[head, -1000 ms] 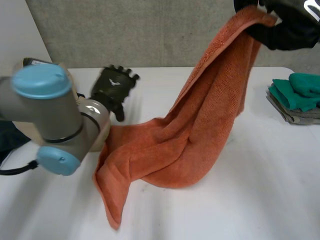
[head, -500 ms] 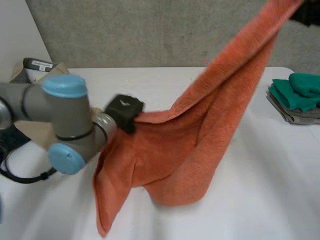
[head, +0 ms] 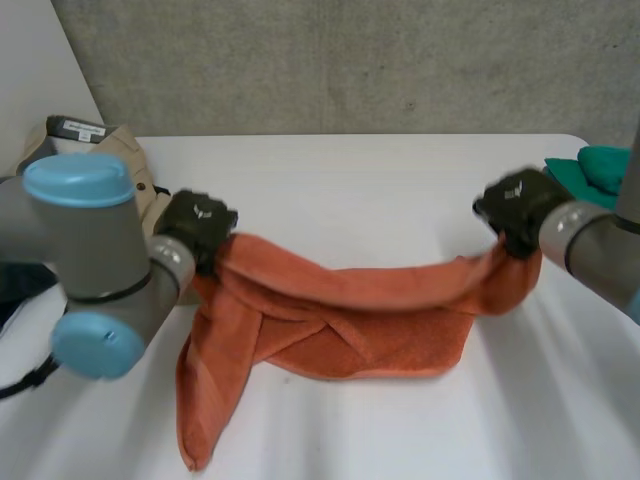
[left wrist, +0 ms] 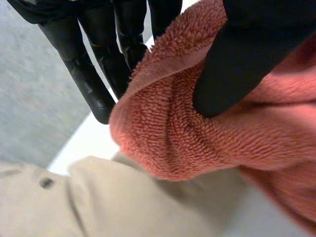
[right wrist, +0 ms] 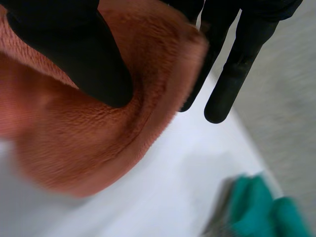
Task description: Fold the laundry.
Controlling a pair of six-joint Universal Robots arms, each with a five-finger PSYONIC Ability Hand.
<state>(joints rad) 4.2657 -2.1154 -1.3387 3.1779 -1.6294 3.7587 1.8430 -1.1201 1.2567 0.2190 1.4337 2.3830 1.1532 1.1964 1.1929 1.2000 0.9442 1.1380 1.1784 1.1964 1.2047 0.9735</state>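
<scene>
The white table [head: 350,170] carried the orange towel [head: 350,325], strung between both hands across the middle. Its upper edge sagged, and the rest bunched on the tabletop, with a tail trailing to the near left. The left hand [head: 195,222] pinched the towel's left end, thumb [left wrist: 247,59] pressed into the pile against nearly straight fingers [left wrist: 84,74] behind it. The right hand [head: 515,208] pinched the right end the same way, thumb [right wrist: 84,59] on top and fingers [right wrist: 232,74] extended. A beige garment [head: 110,145] lay at the far left, just beside the left hand. Green folded cloths [head: 600,165] sat at the far right.
</scene>
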